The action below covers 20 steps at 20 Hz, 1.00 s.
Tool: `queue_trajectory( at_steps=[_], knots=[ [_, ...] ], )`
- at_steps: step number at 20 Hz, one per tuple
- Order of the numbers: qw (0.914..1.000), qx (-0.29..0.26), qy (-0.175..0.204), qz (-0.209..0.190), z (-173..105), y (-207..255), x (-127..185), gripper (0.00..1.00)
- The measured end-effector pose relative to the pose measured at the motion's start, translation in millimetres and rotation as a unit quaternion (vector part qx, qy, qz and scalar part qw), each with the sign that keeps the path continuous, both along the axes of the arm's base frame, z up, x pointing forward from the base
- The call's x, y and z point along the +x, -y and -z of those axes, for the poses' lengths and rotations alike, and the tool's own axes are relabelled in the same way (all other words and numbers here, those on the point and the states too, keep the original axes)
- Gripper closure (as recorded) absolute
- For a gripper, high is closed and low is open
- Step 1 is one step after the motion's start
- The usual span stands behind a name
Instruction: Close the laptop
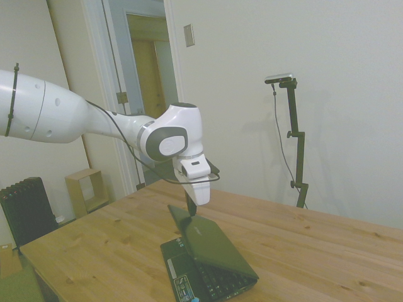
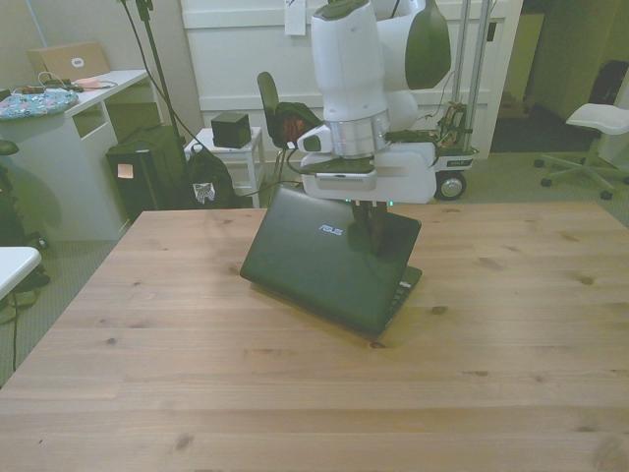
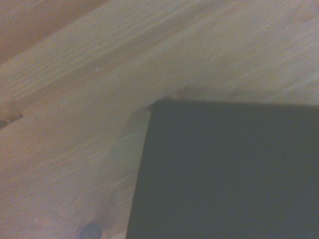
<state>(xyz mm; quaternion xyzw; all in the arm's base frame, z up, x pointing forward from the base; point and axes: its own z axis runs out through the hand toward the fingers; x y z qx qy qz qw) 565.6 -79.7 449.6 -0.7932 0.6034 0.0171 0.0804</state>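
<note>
Pressing the lid down looks the step in hand: the pincer rests on the half-lowered lid of the laptop mid-counter; it is shut. Next, continue pushing downward until shut.

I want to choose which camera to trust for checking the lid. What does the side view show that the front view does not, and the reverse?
Only the side view shows most of the keyboard and the palm rest stickers, so there you see the laptop is partly open, its lid tilted low over the keys.

Only the front view clearly shows the logo on the lid's back.

Both show the gripper at the lid's upper edge and the wooden table. The gripper is shut.
</note>
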Motion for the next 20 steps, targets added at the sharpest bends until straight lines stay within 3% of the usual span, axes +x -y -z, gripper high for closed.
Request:
queue_trajectory(
  at_steps=[5, 11, 15, 18, 20],
  knots=[
    [0.9992, 0.009, -0.036, 0.018, 36.9, -1.0, -50.8, 1.00],
    [0.9959, 0.015, -0.054, 0.070, 82.4, 40.5, -110.4, 1.00],
    [0.9946, 0.021, -0.043, 0.092, 80.7, 84.3, -123.1, 1.00],
    [0.9972, 0.017, -0.036, 0.064, 74.6, 69.7, -118.8, 1.00],
    [0.9992, 0.011, -0.021, 0.032, 54.3, 43.3, -114.7, 1.00]
  ],
)
